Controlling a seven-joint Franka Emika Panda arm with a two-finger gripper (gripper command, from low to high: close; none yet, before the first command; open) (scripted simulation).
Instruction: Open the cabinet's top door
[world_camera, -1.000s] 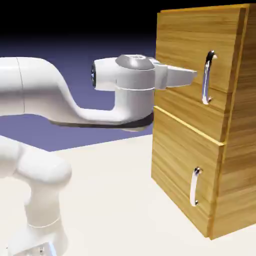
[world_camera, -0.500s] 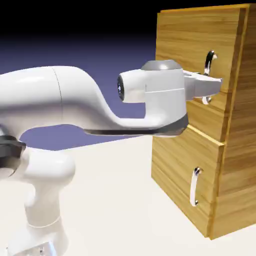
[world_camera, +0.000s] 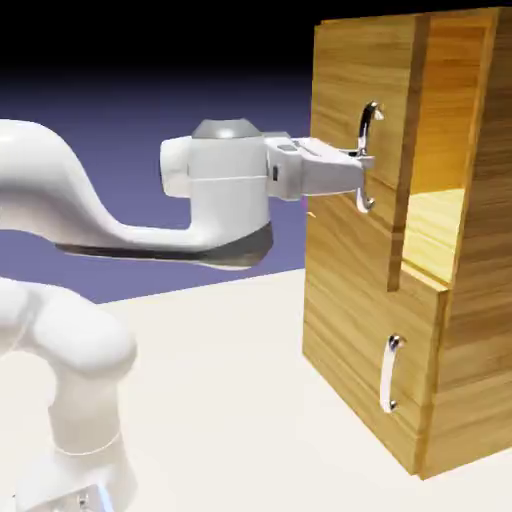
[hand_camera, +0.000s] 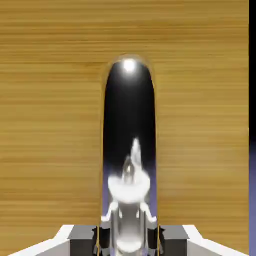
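Note:
The cabinet (world_camera: 440, 330) of light brown wood stands at the right of the exterior view. Its top door (world_camera: 345, 110) is swung open from the front, and a lit gap beside it shows the inside. My gripper (world_camera: 362, 170) is shut on the top door's curved silver handle (world_camera: 368, 125) at about mid-height. In the hand view the handle (hand_camera: 130, 135) fills the middle as a dark shiny bar on the wood panel (hand_camera: 50, 125), running down between my fingertips (hand_camera: 85, 240). The lower door (world_camera: 350, 340) with its shorter handle (world_camera: 388, 372) is closed.
The white arm (world_camera: 120, 215) reaches across from the left, above the pale table (world_camera: 230, 400). Its base stands at the lower left. The open door's edge (world_camera: 408, 160) juts toward the arm.
My gripper reached the top door's handle and shut on it. It then drew back to the left, and the top door swung open with it.

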